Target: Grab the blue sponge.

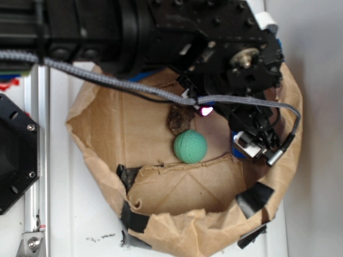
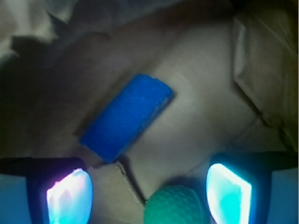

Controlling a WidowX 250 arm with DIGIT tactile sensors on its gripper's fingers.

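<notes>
The blue sponge (image 2: 126, 116) lies flat and slanted on the brown paper floor, ahead of my fingers and a little to the left. In the exterior view only a small corner of the blue sponge (image 1: 238, 151) shows under the arm's camera mount. My gripper (image 2: 149, 193) is open above the floor, and its glowing pads (image 2: 70, 196) stand wide apart with nothing held. A green dimpled ball (image 2: 175, 205) sits low between the pads, closer to the right one. From the exterior view, the gripper (image 1: 214, 110) hangs over the bin, and the green ball (image 1: 190, 146) rests at the bin's middle.
The brown paper bin (image 1: 96, 134) has crumpled walls patched with black tape (image 1: 254, 198). A dark brown lump (image 1: 179, 118) lies just above the ball. A folded paper flap (image 1: 182, 182) covers the near floor. The metal rail (image 1: 37, 160) runs along the left.
</notes>
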